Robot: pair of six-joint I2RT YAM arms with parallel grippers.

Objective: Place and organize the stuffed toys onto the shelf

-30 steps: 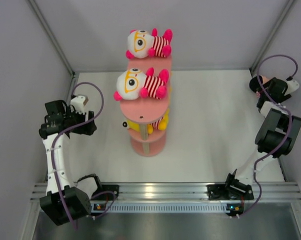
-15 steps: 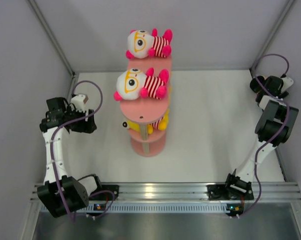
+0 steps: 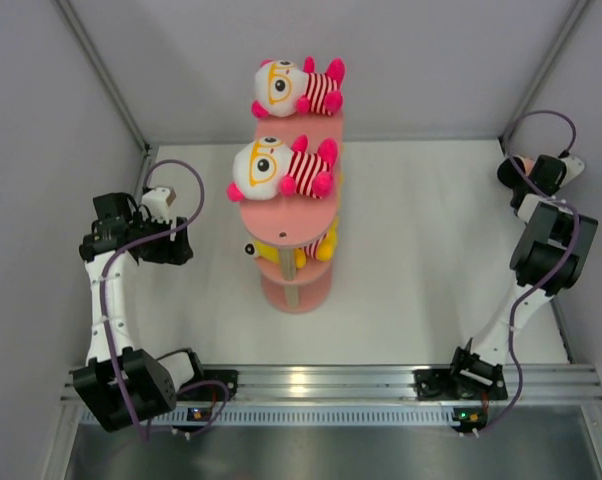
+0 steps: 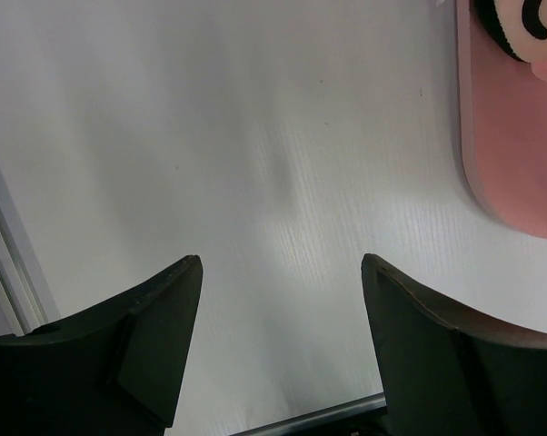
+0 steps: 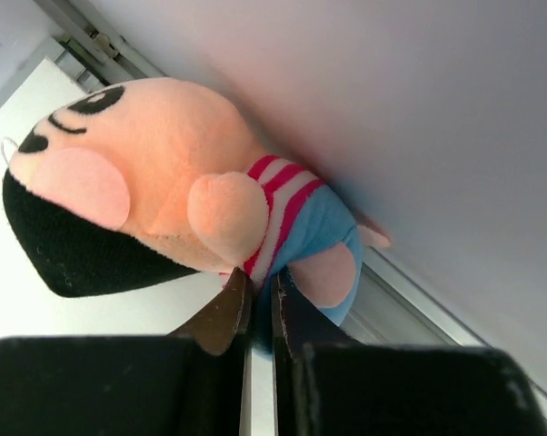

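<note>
Right end effector (image 5: 260,277) was pressed together against the striped shirt of the black-haired doll (image 5: 155,182) in the desk's (image 3: 431,260) far right corner, well apart from the shelf (image 3: 281,215), while the left end effector (image 4: 281,262) hung spread wide.

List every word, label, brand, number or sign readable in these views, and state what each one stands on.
None: no view shows any readable text.
The stuffed toys on the shelf carry only stripes and stitched faces.
The black-haired doll by the wall shows no tag or print.
</note>
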